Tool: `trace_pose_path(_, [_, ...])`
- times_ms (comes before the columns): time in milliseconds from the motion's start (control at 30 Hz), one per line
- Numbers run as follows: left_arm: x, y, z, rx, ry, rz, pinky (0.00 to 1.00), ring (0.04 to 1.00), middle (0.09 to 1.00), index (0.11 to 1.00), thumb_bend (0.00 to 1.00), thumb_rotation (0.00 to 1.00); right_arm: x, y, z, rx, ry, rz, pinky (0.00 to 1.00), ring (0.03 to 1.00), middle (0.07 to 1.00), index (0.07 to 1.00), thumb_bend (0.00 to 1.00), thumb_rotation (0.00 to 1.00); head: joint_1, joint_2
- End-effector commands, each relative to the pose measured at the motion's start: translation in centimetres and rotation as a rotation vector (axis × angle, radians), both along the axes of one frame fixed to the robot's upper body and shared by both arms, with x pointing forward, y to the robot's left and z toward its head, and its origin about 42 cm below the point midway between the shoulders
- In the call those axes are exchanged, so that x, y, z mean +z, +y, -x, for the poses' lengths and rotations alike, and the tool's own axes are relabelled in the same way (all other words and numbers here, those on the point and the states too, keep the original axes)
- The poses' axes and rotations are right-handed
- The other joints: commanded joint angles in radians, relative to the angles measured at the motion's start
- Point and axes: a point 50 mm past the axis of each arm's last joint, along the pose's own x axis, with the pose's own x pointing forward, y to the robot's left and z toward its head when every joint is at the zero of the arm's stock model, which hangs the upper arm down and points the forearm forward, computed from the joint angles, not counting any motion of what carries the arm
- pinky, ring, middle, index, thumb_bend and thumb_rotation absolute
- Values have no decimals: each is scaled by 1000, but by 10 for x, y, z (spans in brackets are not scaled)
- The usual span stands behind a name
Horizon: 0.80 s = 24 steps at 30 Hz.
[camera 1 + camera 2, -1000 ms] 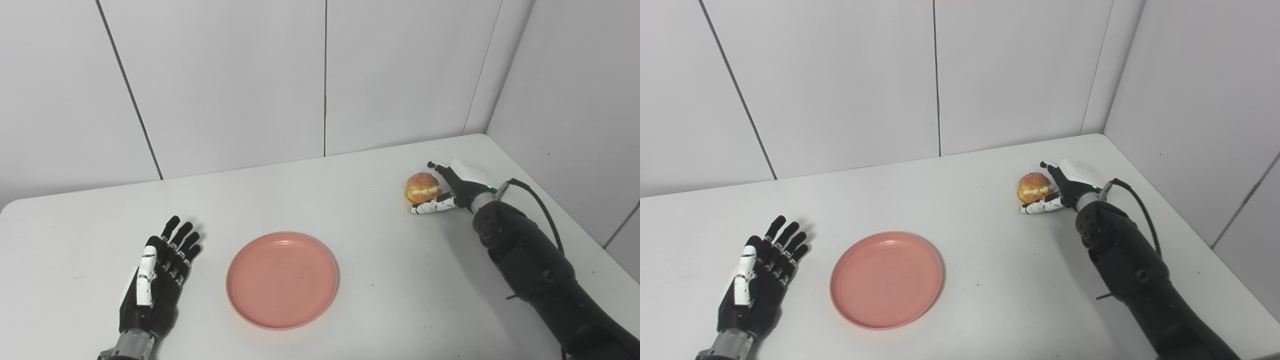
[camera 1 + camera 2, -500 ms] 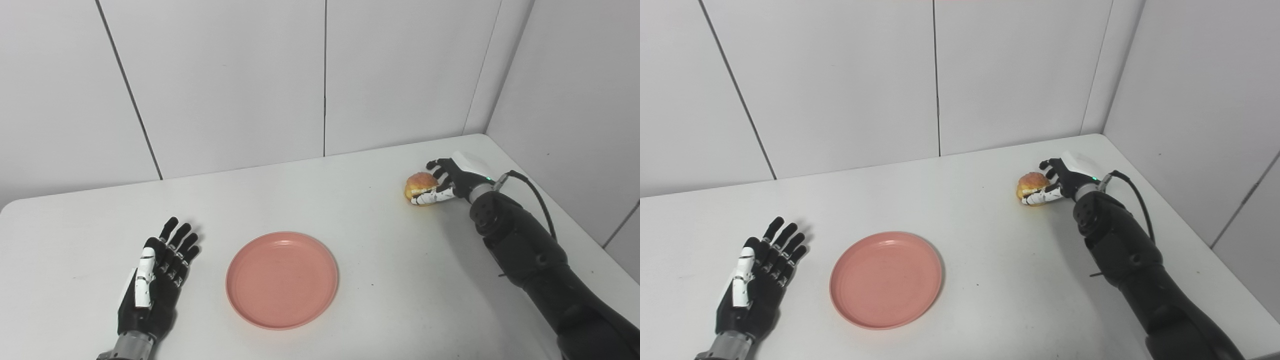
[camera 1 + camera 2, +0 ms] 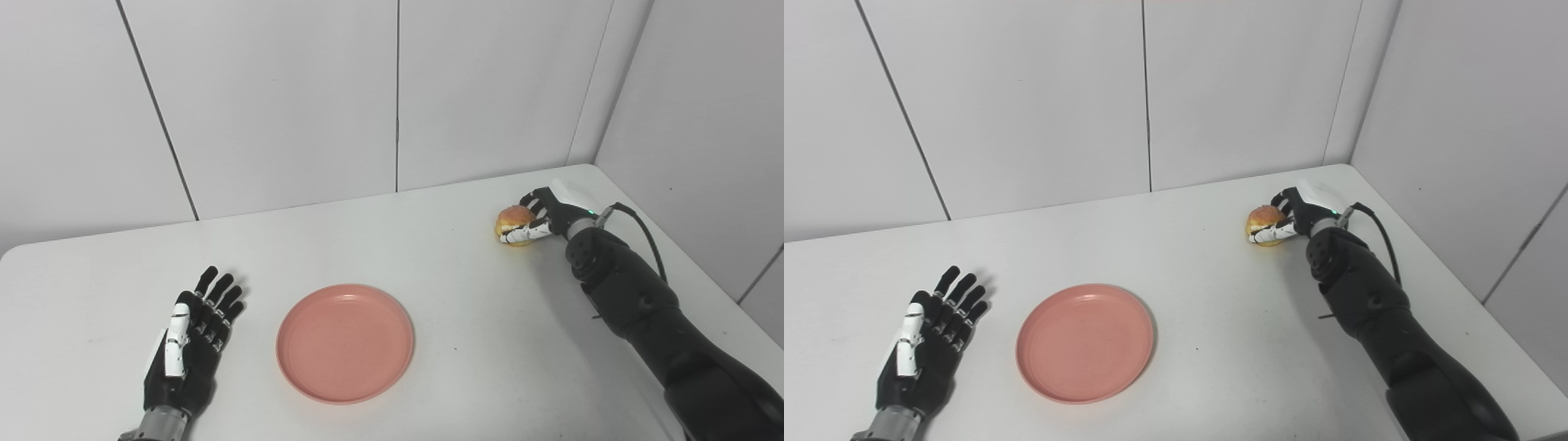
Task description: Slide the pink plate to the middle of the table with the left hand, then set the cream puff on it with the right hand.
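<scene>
Cream puff [image 3: 513, 220], looking soft, light and easy to squash, is being held gently around its sides by the right hand [image 3: 545, 215] at the far right of the table [image 3: 429, 257], well apart from the pink plate [image 3: 345, 343], while the left hand [image 3: 190, 343] is being rested flat and holding nothing.

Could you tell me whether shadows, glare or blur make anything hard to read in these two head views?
Left eye view: even light, soft shadows, pink plate sharp, faint sheen at its far rim. Right eye view: right hand and cream puff small, so finger contact is hard to judge.
</scene>
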Motion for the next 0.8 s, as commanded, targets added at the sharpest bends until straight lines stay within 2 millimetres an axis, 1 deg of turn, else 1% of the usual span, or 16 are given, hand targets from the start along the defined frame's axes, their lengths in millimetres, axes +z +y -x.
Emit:
trace_pose_path(0, [-37, 6, 19, 18, 179, -8, 978, 947, 948, 944, 326, 1000, 9, 5, -5, 47, -17, -6, 448, 508, 562, 529, 547, 164, 2, 3])
trace_pose_path(33, [-37, 6, 19, 16, 179, -8, 978, 948, 950, 947, 327, 1000, 10, 5, -5, 50, -16, -8, 436, 498, 549, 507, 524, 147, 4, 4])
trace_pose_path(100, [-38, 6, 19, 15, 181, -7, 983, 952, 953, 951, 330, 1000, 11, 5, -4, 54, -16, -18, 431, 493, 541, 494, 510, 136, 5, 5])
trace_pose_path(267, [-36, 5, 19, 12, 171, -14, 970, 945, 947, 941, 334, 1000, 14, 7, -2, 57, -6, -26, 430, 492, 538, 489, 502, 131, 10, 8])
trace_pose_path(433, [-36, 3, 19, 20, 175, -15, 968, 942, 940, 935, 334, 1000, 21, 9, 2, 80, -37, -37, 426, 485, 532, 487, 501, 125, 12, 8])
trace_pose_path(600, [-37, 2, 18, 13, 167, -17, 966, 941, 941, 936, 336, 1000, 36, 15, 9, 109, -102, -35, 388, 452, 513, 487, 502, 123, 27, 9])
trace_pose_path(767, [-37, -2, 18, 1, 159, -18, 968, 946, 949, 944, 348, 1000, 53, 29, 20, 167, -181, -29, 370, 439, 489, 485, 504, 129, 56, 9])
